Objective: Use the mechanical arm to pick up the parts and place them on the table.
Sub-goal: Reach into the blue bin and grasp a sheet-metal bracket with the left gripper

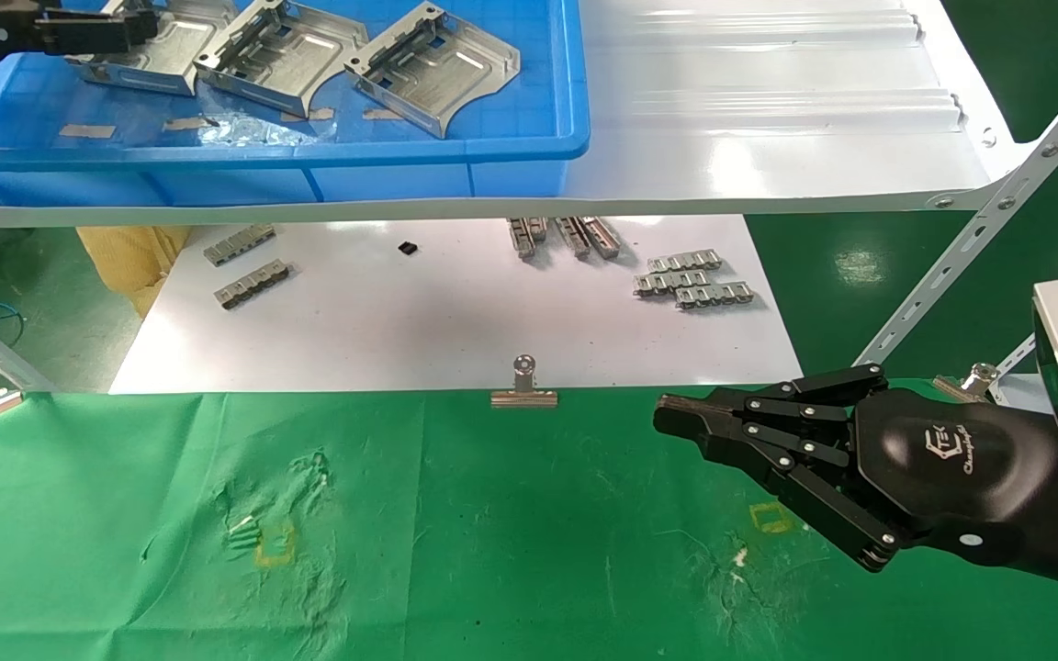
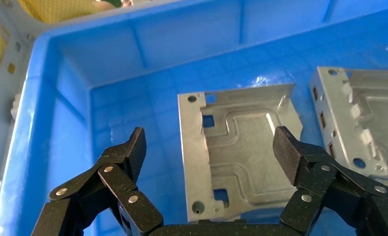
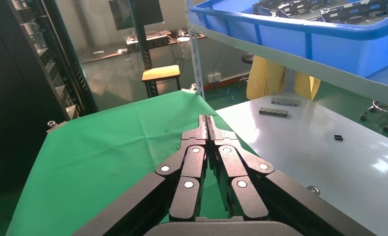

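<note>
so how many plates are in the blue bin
3 in a row: one under the left tool, one in the middle, one rightmost. More may sit beyond view.

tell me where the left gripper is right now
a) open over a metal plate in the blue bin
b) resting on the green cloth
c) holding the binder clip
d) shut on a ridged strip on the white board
a: the left gripper is inside the blue bin, fingers spread apart on either side of a silver part and not yet gripping it.
</note>
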Robot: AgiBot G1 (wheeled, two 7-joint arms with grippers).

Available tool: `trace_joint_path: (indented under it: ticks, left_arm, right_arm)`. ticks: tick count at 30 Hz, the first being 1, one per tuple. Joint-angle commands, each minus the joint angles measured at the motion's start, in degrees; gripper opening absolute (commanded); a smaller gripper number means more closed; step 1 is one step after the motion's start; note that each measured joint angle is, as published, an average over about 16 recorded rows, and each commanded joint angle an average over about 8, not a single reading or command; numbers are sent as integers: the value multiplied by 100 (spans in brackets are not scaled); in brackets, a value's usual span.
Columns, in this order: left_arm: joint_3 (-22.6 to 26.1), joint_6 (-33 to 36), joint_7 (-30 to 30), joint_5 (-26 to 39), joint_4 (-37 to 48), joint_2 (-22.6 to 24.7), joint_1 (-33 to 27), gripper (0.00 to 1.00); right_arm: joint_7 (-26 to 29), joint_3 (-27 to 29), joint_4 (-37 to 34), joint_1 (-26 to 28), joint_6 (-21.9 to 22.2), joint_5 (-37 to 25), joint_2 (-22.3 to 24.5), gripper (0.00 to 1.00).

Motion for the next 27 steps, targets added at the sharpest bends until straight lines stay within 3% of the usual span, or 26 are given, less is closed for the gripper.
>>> trace_joint_path:
  ticks: [1, 27]
  left_arm:
    - [14, -7, 3, 22, 68, 14, -21, 0]
    - [-21, -251, 329, -15, 556, 171, -34, 0]
  right_arm:
    - [0, 0, 0, 0, 0, 0, 0, 0]
    - [0, 0, 0, 0, 0, 0, 0, 0]
